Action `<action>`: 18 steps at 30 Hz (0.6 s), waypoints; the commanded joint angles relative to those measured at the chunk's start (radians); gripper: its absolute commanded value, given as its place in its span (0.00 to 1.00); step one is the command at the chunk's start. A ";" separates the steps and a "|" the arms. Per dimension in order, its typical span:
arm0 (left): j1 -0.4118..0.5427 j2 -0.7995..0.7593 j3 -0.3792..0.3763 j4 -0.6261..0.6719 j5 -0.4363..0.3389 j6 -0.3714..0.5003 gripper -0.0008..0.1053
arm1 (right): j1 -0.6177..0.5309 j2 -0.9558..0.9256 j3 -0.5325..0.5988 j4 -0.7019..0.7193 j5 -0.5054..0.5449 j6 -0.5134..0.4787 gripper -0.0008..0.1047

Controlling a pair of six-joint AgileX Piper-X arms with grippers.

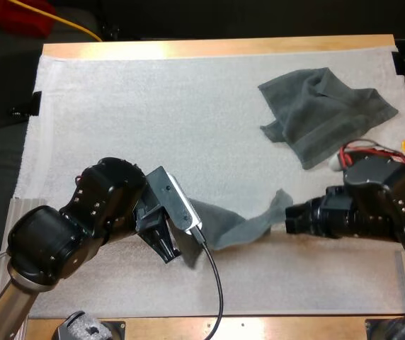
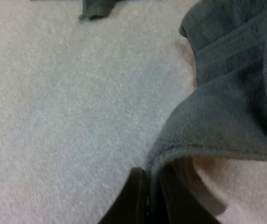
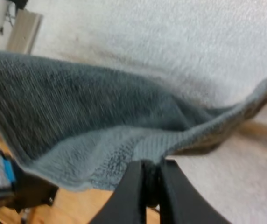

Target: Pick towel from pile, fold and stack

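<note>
The left gripper (image 1: 180,253) has its black fingers (image 2: 136,196) pinched tight on one edge of a dark grey-green terry towel (image 1: 236,227). In the left wrist view the cloth folds right down between them. Across from it, the right gripper (image 1: 292,217) clamps the opposite end, and the right wrist view shows its fingers (image 3: 131,186) squeezing the hem. The towel hangs slack between the two arms, sagging over the near part of the soft white mat (image 1: 153,120) on the wooden counter (image 1: 188,48). Over at the mat's far right lies a second, crumpled grey-green towel (image 1: 323,113), well apart from both grippers.
</note>
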 commanded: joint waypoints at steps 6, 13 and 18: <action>-0.111 -0.012 -0.010 0.056 -0.015 -0.033 0.01 | 0.114 -0.007 -0.019 0.110 0.140 0.000 0.02; -0.275 -0.012 -0.010 0.075 -0.192 -0.088 0.01 | 0.267 -0.036 -0.023 0.163 0.269 0.088 0.02; -0.332 -0.012 -0.011 0.087 -0.229 -0.128 0.01 | 0.375 -0.060 -0.036 0.178 0.319 0.164 0.02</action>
